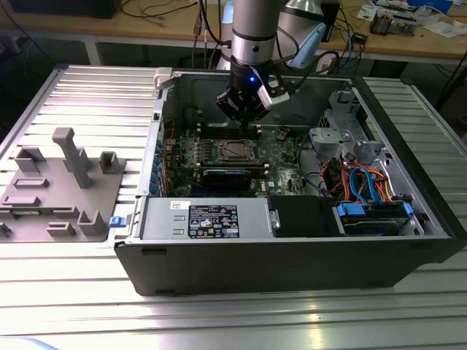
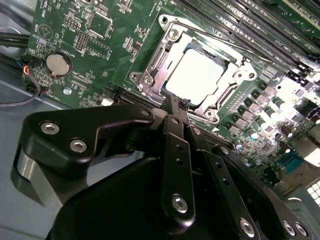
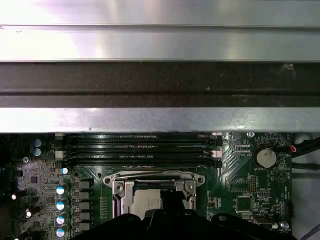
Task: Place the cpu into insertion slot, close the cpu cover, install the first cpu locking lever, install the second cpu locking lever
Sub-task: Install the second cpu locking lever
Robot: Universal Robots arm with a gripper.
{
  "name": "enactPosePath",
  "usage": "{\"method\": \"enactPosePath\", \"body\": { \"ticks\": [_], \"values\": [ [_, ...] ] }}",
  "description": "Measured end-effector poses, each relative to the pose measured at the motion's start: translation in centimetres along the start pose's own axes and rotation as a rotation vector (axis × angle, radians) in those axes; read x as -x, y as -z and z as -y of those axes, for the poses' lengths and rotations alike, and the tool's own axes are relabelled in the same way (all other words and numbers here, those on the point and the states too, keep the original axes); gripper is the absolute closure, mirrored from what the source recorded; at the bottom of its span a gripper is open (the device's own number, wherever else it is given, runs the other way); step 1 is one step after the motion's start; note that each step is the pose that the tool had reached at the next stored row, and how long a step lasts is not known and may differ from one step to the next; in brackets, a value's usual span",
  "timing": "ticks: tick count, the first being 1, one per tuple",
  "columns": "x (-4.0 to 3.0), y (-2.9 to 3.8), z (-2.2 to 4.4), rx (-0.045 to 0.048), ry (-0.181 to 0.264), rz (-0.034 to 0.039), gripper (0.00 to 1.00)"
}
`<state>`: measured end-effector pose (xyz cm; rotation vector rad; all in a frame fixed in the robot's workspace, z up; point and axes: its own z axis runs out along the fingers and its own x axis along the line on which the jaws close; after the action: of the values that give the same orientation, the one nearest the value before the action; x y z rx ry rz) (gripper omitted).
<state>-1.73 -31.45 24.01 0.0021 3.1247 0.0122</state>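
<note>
The cpu (image 2: 200,75) lies in its socket on the green motherboard, its dull silver top facing up. The cpu cover (image 2: 161,61), a silvery frame, lies flat around it. In the exterior view the cpu (image 1: 235,151) sits mid-board inside the open computer case. My gripper (image 1: 246,120) hangs just above the board at the socket's far edge. In the second wrist view my gripper (image 2: 176,102) has its black fingers pressed together at the socket's rim, holding nothing. The first wrist view shows the cpu cover (image 3: 120,186) partly hidden behind my gripper (image 3: 167,200).
Black memory slots (image 3: 135,150) run between the socket and the case wall (image 3: 150,120). A coin battery (image 2: 56,64) sits on the board. The power supply (image 1: 208,219) and coloured cables (image 1: 365,182) fill the case front. A grey fixture (image 1: 58,189) stands at the exterior view's left.
</note>
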Motion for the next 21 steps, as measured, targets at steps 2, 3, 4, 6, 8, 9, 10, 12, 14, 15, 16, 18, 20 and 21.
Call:
{"method": "enactPosePath", "body": {
  "ticks": [2, 3, 4, 6, 8, 9, 10, 12, 14, 15, 16, 18, 20, 21],
  "values": [
    [0.01, 0.01, 0.01, -0.0001, 0.0, -0.0045, 0.89],
    [0.01, 0.01, 0.01, 0.0, 0.0, -0.0053, 0.89],
    [0.01, 0.0, 0.01, 0.0001, 0.0, -0.0054, 0.89],
    [0.02, -0.01, 0.1, 0.0003, 0.0, -0.0053, 0.89],
    [0.02, 0.0, 0.25, 0.0002, 0.0, -0.0054, 0.89],
    [0.02, 0.0, 0.37, 0.0002, 0.0, -0.0054, 0.89],
    [0.02, 0.0, 0.45, 0.0001, 0.0, -0.0054, 0.89],
    [0.02, 0.0, 0.59, 0.0001, 0.0, -0.0054, 0.89],
    [0.01, 0.0, 0.77, 0.0001, 0.0, -0.0054, 0.89],
    [0.02, 0.0, 0.83, 0.0001, 0.0, -0.0054, 0.89],
    [0.01, 0.0, 0.89, 0.0002, 0.0, -0.0054, 0.89],
    [0.02, 0.08, 0.95, -0.0001, 0.0, -0.0055, 0.89],
    [0.02, 0.26, 0.94, 0.0, 0.0, -0.0054, 0.89],
    [0.02, 0.4, 0.94, 0.0001, 0.0, -0.0054, 0.89]
  ]
}}
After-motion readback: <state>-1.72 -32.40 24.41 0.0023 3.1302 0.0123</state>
